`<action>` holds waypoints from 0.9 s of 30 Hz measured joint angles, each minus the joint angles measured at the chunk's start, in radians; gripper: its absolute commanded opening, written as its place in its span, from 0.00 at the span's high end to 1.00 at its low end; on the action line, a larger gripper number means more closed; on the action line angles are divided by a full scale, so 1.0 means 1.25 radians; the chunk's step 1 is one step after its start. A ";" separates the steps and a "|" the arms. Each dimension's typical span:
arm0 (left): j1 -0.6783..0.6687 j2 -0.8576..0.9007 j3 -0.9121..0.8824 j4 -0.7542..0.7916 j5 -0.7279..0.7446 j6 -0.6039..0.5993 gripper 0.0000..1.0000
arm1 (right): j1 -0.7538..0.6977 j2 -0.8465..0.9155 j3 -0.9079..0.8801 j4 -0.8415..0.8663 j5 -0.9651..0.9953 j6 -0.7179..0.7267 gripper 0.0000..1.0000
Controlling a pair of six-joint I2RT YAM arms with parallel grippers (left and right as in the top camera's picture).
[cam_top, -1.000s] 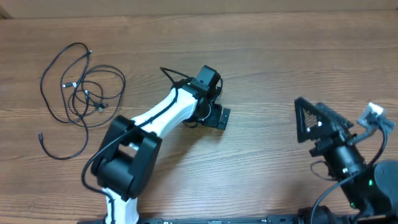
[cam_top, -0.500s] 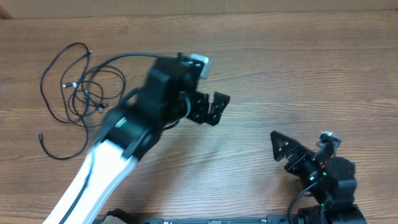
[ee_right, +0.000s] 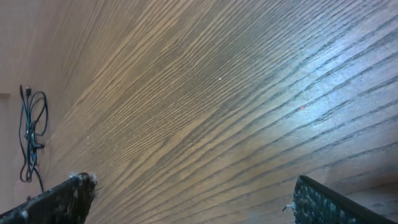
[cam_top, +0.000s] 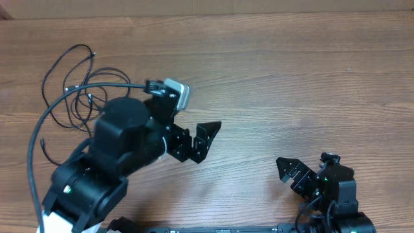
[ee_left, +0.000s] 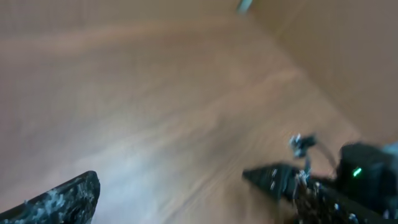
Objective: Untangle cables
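Left hand wide open, empty, hovering above tabletop; cables to its left. Right hand wide open, empty.

A brown wood-grain worktop carries one loose tangle of thin black cables at its left side, their loops overlapping, small plugs among them, one strand trailing toward the near edge.
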 measured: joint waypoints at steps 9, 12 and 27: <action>0.000 0.005 -0.009 0.046 0.000 0.000 0.00 | 0.000 -0.013 0.000 -0.002 0.004 0.000 0.00; 0.001 -0.056 -0.044 0.228 0.000 0.000 0.00 | 0.000 -0.066 0.000 0.015 0.006 -0.001 0.00; 0.063 -0.483 -0.466 0.706 0.006 0.000 0.00 | 0.000 -0.181 -0.002 0.604 0.009 -0.001 0.00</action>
